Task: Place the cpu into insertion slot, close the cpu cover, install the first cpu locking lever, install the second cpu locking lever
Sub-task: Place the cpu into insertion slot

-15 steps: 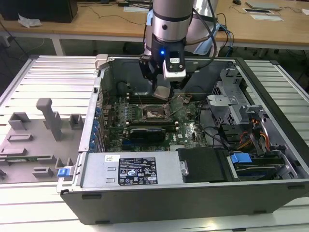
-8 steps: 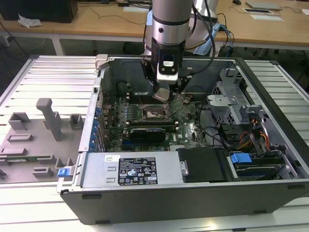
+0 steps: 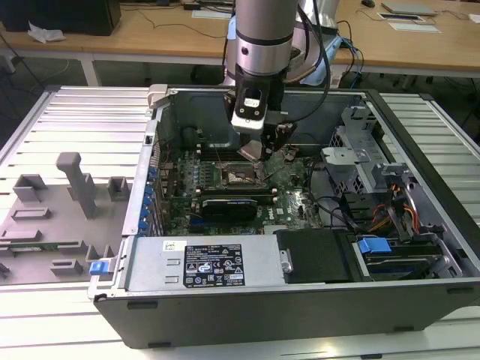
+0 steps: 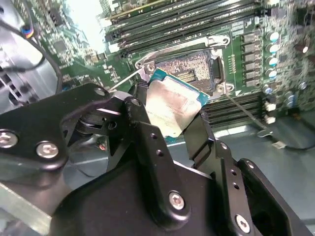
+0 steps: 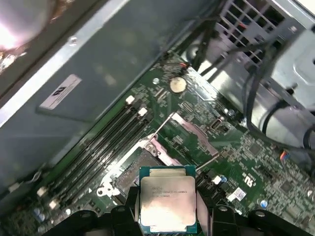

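Jaws pinch the cpu (image 4: 172,105) by opposite edges above the uncovered insertion slot (image 4: 189,69), a grip judged to keep its underside free.

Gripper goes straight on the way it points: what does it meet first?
Probably the slot: the gripper, shut on the cpu, points at it, so the cpu would touch first. Depth is unclear.

The arm (image 3: 262,34) is a silvery-grey cylinder with a dark band, and black cables (image 3: 327,60) loop beside it. The gripper (image 4: 170,110) is matte black and angular, its linked fingers (image 4: 147,142) dotted with silver screws (image 4: 176,200) and small holes.
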`<state>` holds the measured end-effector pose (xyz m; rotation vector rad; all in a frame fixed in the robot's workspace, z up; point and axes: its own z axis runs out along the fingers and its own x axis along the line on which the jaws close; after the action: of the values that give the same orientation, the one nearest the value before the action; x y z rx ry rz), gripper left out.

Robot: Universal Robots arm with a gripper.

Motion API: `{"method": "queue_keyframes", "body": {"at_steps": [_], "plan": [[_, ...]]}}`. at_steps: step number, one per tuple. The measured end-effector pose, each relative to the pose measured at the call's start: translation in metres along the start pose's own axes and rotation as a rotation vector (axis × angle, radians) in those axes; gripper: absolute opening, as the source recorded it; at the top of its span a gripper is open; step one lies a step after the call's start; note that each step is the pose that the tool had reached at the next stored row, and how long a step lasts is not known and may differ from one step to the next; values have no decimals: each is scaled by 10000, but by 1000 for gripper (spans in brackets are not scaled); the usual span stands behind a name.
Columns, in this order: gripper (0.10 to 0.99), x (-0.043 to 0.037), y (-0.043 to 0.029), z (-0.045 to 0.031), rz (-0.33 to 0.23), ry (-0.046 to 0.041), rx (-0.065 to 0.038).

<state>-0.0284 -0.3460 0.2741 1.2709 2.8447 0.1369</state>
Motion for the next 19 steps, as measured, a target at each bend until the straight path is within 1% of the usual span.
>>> {"method": "queue_keyframes", "body": {"at_steps": [2,4,5,8,12,14,15,17,19], "plan": [[541,0,-1,18,369,-33,-6],[541,-1,-5,52,1045,-94,-15],[541,-1,-6,65,1403,-139,-10],[541,-2,-7,79,1737,-264,61],[541,-1,-8,92,2157,-335,104],[541,-2,-9,103,2574,-371,104],[541,-2,-9,106,2697,-381,102],[541,-2,-11,119,3311,-432,97],[541,-2,-11,126,3704,-465,94]]}}
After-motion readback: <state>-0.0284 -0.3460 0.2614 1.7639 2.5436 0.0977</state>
